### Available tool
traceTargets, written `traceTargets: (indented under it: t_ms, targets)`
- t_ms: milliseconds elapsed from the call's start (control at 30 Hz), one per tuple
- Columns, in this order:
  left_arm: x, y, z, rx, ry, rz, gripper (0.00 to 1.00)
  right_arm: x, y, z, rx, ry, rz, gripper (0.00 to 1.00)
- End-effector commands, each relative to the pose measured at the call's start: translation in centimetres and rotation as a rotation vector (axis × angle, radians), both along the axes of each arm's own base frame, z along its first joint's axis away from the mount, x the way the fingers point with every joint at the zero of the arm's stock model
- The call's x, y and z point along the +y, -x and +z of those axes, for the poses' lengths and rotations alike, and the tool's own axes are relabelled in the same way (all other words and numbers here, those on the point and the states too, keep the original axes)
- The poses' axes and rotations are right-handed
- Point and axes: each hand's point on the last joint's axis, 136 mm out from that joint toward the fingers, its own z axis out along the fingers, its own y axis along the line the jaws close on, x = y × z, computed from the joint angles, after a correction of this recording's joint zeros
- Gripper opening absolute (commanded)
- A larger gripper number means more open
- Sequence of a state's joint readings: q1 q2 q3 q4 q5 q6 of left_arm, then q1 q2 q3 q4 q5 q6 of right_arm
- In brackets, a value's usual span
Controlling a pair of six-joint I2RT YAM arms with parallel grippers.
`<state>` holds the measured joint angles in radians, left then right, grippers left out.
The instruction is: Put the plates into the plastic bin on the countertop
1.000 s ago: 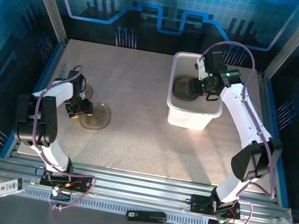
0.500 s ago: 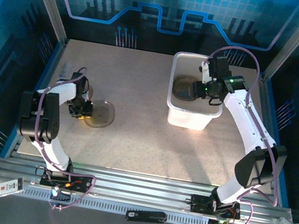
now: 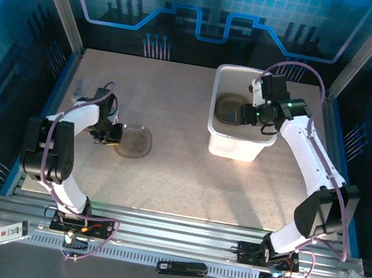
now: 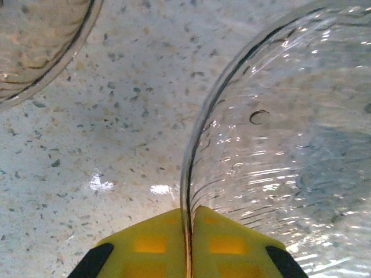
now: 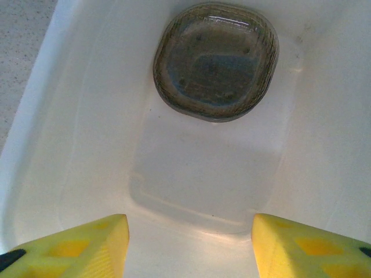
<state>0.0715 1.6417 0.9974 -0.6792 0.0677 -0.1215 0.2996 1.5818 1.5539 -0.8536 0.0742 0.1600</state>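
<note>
A smoky, see-through plate (image 3: 135, 141) rests low over the left part of the countertop (image 3: 176, 115), and my left gripper (image 3: 110, 132) is shut on its left rim. The left wrist view shows the yellow fingertips (image 4: 156, 243) pressed together on the edge of this plate (image 4: 290, 145), with a second plate (image 4: 35, 40) on the stone at the upper left. The white plastic bin (image 3: 239, 145) stands at the back right with a brown plate (image 3: 231, 109) inside. My right gripper (image 3: 260, 113) hovers open over the bin (image 5: 40, 139), its fingers apart above the bare floor, the plate (image 5: 215, 61) farther in.
Blue panels wall the counter at the left, back and right. Metal rails (image 3: 175, 241) run along the near edge by the arm bases, with a small tag (image 3: 11, 231) and a black strip (image 3: 181, 268) on them. Open counter lies between the held plate and the bin.
The left gripper moved a little right and closed on the plate's rim. The right gripper drew slightly toward the near edge over the bin, staying open.
</note>
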Motion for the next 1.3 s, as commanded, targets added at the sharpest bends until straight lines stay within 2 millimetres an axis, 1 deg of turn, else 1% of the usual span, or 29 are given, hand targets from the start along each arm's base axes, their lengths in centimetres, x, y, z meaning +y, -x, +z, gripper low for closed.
traceTargets:
  t_ms: [0, 300, 400, 500, 667, 767, 867, 1033, 1267]
  targets:
    - [-1.0, 1.5, 1.3, 0.004, 0.029, -0.017, 0.01, -0.2, 0.2, 1.3, -0.032, -0.047, -0.017, 0.59]
    - [-2.9, -0.1, 7.7, -0.195, 0.14, 0.007, 0.0, 1.4, 0.3, 2.8, -0.021, -0.154, 0.023, 0.59]
    - [-3.5, -0.7, 10.1, -0.258, 0.178, 0.014, 0.0, 2.4, 0.3, 3.2, -0.006, -0.205, 0.045, 0.59]
    - [-4.3, -1.8, 12.9, -0.332, 0.224, 0.017, 0.0, 3.5, 0.3, 3.7, 0.008, -0.262, 0.071, 0.59]
    - [-7.1, -3.9, 18.3, -0.483, 0.308, -0.022, 0.0, 5.9, 0.4, 5.3, 0.014, -0.382, 0.134, 0.58]
    - [-8.9, -4.9, 20.7, -0.539, 0.319, -0.068, 0.0, 7.1, 0.5, 6.2, 0.016, -0.428, 0.169, 0.58]
    - [-11.0, -5.6, 22.4, -0.577, 0.327, -0.124, 0.0, 8.2, 0.7, 6.9, 0.02, -0.47, 0.198, 0.58]
    - [-13.7, -6.5, 24.4, -0.627, 0.342, -0.184, 0.0, 9.6, 0.6, 7.9, 0.02, -0.548, 0.221, 0.57]
    - [-16.3, -7.2, 25.3, -0.66, 0.343, -0.225, 0.0, 10.9, 0.5, 8.2, 0.007, -0.613, 0.238, 0.56]
